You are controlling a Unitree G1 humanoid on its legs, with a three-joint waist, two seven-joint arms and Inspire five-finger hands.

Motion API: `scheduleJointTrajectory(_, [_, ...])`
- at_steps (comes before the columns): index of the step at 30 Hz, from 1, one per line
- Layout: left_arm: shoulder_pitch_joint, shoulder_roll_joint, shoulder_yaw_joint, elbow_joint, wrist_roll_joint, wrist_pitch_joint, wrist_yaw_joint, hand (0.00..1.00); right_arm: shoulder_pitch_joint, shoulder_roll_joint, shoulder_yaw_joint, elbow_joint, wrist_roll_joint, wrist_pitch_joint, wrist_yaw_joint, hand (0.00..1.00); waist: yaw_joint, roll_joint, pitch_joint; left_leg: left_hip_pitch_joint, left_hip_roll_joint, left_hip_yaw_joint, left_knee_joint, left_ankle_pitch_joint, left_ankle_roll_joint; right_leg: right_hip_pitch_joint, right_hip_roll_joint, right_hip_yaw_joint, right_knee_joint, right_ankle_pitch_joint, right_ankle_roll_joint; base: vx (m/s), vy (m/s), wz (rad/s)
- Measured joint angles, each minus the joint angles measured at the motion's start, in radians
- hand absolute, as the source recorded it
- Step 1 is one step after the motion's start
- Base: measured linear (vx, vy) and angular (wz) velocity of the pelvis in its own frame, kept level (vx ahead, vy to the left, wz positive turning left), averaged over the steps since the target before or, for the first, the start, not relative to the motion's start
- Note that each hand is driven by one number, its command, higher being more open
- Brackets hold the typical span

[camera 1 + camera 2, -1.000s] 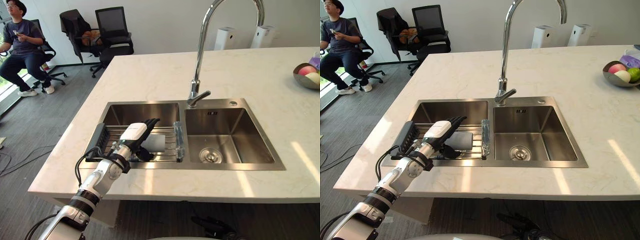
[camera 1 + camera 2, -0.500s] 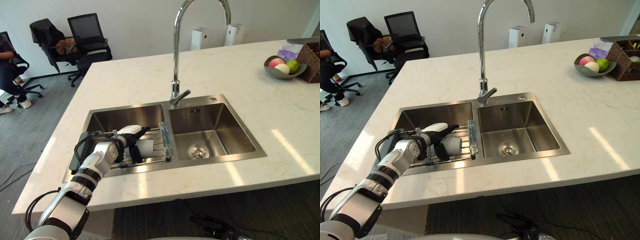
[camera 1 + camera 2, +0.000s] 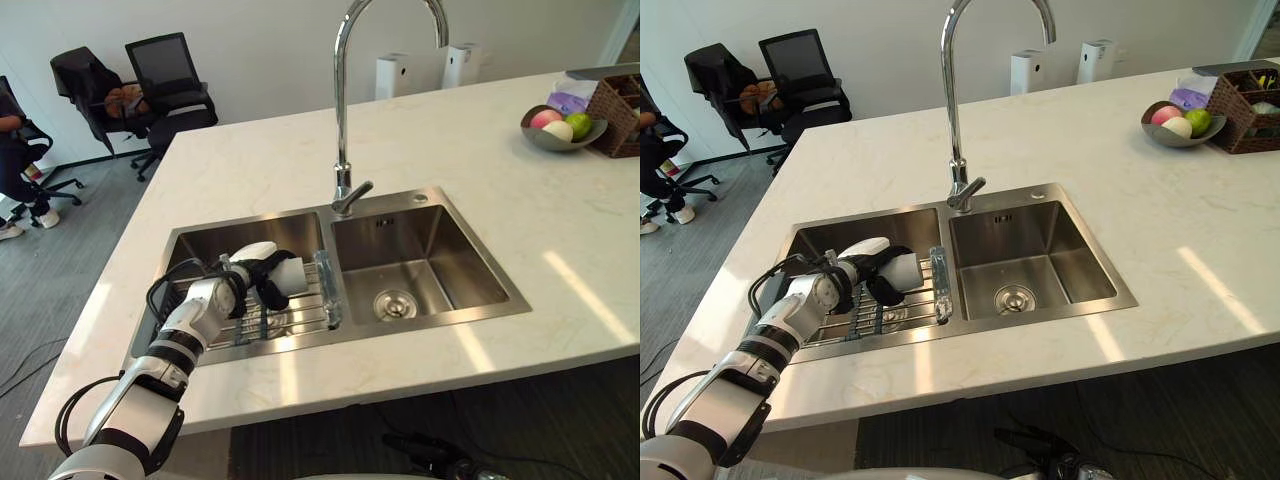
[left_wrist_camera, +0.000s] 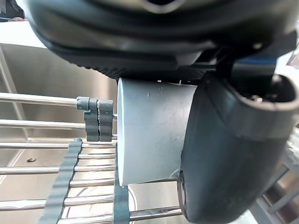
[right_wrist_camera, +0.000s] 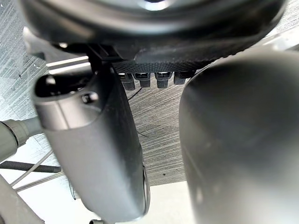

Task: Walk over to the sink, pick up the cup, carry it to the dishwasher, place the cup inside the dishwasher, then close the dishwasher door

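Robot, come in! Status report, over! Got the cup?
Left hand shut on cup, over sink rack. Right hand idle above floor. Faucet stands well aside.

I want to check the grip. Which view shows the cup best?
The left wrist view: the cup is close, its side and rim plain, the left hand curled round it. Both eye views show it small, partly hidden by that hand over the rack.

Brushed-steel sink (image 3: pixel 470 265) and mirror-polished chrome faucet (image 3: pixel 341 130) in a smooth, faintly glossy marbled countertop (image 3: pixel 260 170) — the cup (image 4: pixel 149 135) is matt grey, the rack (image 4: pixel 37 123) shiny metal rods with dark plastic clips.
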Motion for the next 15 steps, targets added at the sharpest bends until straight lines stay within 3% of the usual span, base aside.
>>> scheduleJointTrajectory(6, [0.080,0.001,0.041,-0.063,-0.162,-0.065,0.092,0.00,0.017,-0.001,0.000,0.000,0.001,-0.014,-0.002,1.00,0.026,-0.003,0.002,-0.007,-0.002,-0.019,0.000,0.002,0.002,0.007,-0.002,-0.017,0.000,-0.001,0.001,0.00,-0.011,0.08])
scheduleJointTrajectory(15, [0.167,-0.024,0.172,-0.211,-0.569,-0.095,0.068,0.00,0.029,0.003,0.000,0.012,0.002,-0.034,-0.002,1.00,0.054,-0.019,0.013,-0.002,0.000,-0.050,0.000,0.007,0.002,0.016,-0.002,-0.046,0.024,-0.021,-0.003,-0.01,-0.014,0.10])
